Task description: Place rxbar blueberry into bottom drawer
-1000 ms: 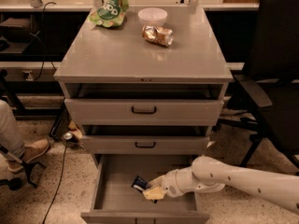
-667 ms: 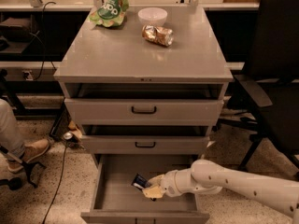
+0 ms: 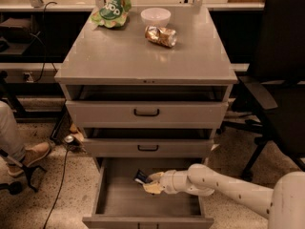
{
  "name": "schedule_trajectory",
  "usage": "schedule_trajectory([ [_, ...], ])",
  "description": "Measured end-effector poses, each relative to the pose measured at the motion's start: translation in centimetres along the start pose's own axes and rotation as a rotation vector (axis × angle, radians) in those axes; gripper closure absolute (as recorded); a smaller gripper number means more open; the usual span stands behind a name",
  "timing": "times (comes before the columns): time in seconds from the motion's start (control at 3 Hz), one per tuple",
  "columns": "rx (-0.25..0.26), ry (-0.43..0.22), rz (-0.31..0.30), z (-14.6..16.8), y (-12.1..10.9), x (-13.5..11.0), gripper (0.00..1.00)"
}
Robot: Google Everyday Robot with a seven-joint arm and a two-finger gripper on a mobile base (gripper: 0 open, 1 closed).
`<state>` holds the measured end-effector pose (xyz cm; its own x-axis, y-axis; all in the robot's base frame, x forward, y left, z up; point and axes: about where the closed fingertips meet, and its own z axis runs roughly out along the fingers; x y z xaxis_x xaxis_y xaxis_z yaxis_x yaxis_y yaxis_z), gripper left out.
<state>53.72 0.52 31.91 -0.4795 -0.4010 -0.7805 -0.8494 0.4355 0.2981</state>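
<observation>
The arm (image 3: pixel 228 187) is smooth, glossy off-white, built of rounded tubular segments that widen into a bulky pale shell at the lower right corner. It narrows through a ringed wrist joint to the gripper (image 3: pixel 149 182), cream-yellow at its tip, which sits inside the open bottom drawer (image 3: pixel 121 200).

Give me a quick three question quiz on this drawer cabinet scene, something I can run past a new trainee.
1. True or false: the bottom drawer is shut.
2. What does the gripper hold? A, the green chip bag; B, the rxbar blueberry; C, the gold foil packet.
3. Fill in: the white bowl stands on the cabinet ___.
Key: 1 false, it is pulled open, and the gripper is reaching into it, above its floor. 2 B. 3 top.
</observation>
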Motion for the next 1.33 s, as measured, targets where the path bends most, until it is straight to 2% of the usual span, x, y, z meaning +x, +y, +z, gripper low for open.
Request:
schedule_trajectory([
  [0.33, 0.035, 0.006, 0.019, 4.1, -4.0, 2.7, 1.00],
  [0.67, 0.051, 0.011, 0.040, 6.0, -5.8, 4.5, 1.00],
  [1.0, 0.053, 0.008, 0.068, 7.3, -6.3, 6.2, 1.00],
  [1.33, 0.035, -0.015, 0.102, 8.2, -5.7, 7.6, 0.84],
])
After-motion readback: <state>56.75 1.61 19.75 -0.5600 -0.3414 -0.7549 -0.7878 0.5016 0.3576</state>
